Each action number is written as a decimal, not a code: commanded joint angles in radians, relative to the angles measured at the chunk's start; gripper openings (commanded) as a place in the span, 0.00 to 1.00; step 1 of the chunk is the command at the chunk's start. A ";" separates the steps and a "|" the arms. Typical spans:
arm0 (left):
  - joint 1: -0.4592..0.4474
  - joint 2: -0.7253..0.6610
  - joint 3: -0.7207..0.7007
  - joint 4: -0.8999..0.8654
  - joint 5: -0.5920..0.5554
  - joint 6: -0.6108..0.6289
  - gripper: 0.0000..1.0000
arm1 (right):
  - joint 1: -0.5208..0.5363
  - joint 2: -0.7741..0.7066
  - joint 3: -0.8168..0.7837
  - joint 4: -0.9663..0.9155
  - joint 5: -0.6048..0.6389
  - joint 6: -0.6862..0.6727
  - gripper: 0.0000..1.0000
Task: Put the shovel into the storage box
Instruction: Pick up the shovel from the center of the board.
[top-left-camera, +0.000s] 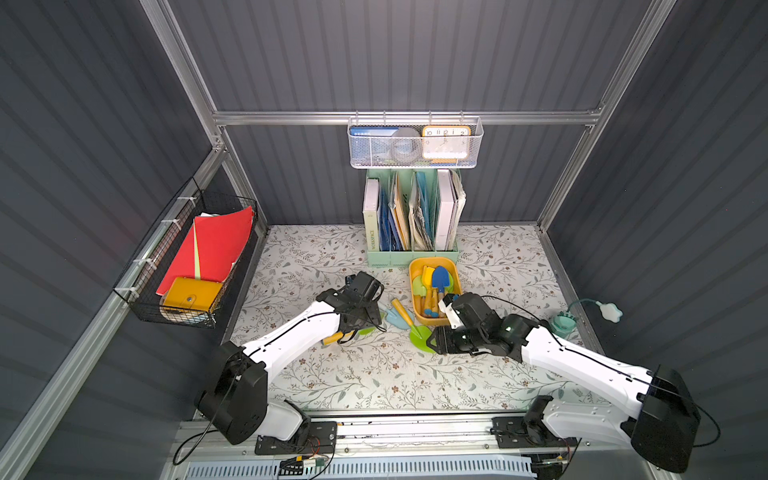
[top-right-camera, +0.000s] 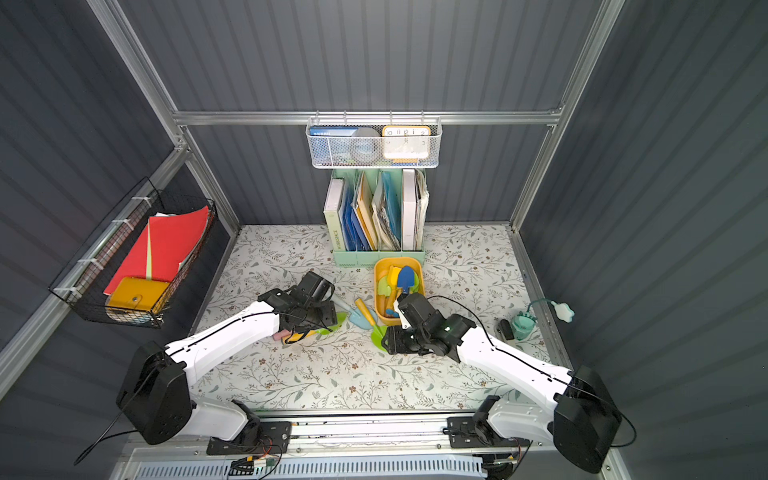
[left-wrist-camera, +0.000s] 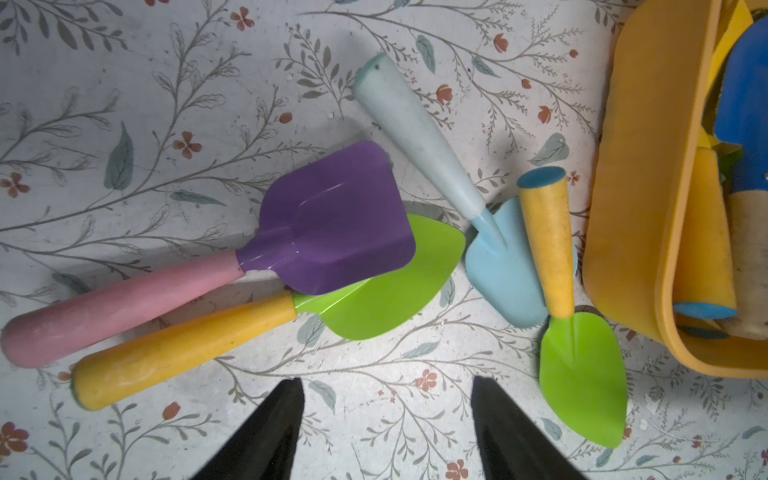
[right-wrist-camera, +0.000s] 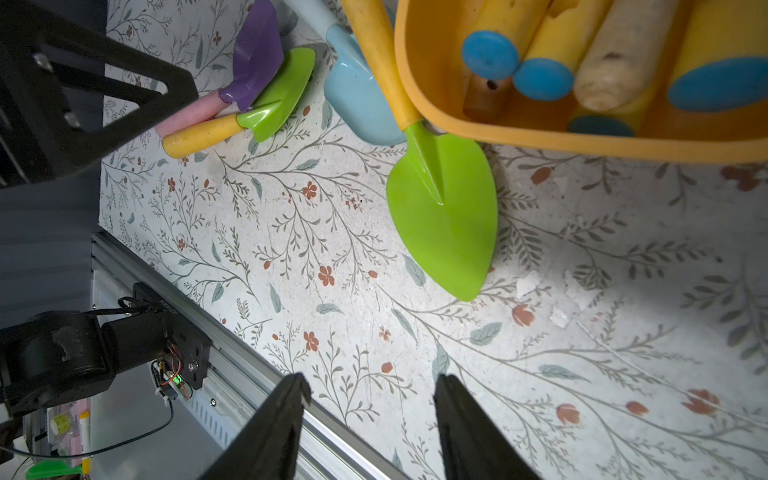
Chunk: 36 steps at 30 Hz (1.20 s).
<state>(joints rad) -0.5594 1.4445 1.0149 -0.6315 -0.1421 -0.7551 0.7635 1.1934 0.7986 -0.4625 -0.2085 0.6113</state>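
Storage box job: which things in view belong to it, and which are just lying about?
Job: storage box, purple shovel, green shovel under it, light blue shovel, green shovel beside the box.
Lying about: mint file rack, white mesh basket, black wire basket.

Clock directions are read from the storage box (top-left-camera: 412, 291), with 12 o'clock toward the back wall. The box sits near the middle of the surface (top-left-camera: 374, 374), with several stored shovels (top-left-camera: 439, 278) lying in it. The file rack (top-left-camera: 411, 257) stands just behind it at 12 o'clock, and a mesh basket (top-left-camera: 374, 154) hangs above the rack. At 8 o'clock, just beside the box, the first shovel (left-wrist-camera: 548, 249) lies with its handle across the blade of the second shovel (left-wrist-camera: 503, 266). Farther out at 8 o'clock, the third shovel (left-wrist-camera: 332, 224) rests its blade on the fourth shovel (left-wrist-camera: 386, 286). A wire basket (top-left-camera: 178, 316) hangs at 9 o'clock, well apart. A small lamp (top-left-camera: 563, 326) stands at 3 o'clock.
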 joint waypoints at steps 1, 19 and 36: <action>0.032 -0.009 -0.023 -0.036 -0.021 0.037 0.72 | 0.008 -0.004 0.022 0.004 0.022 -0.015 0.56; 0.167 0.068 -0.094 0.035 0.013 0.080 0.84 | 0.012 -0.012 -0.001 0.032 0.023 -0.007 0.56; 0.168 0.076 -0.170 0.087 0.110 0.091 0.76 | 0.011 0.008 0.004 0.045 0.036 0.001 0.55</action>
<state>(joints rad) -0.3935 1.5452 0.8650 -0.5472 -0.0677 -0.6792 0.7696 1.1934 0.7982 -0.4206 -0.1860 0.6125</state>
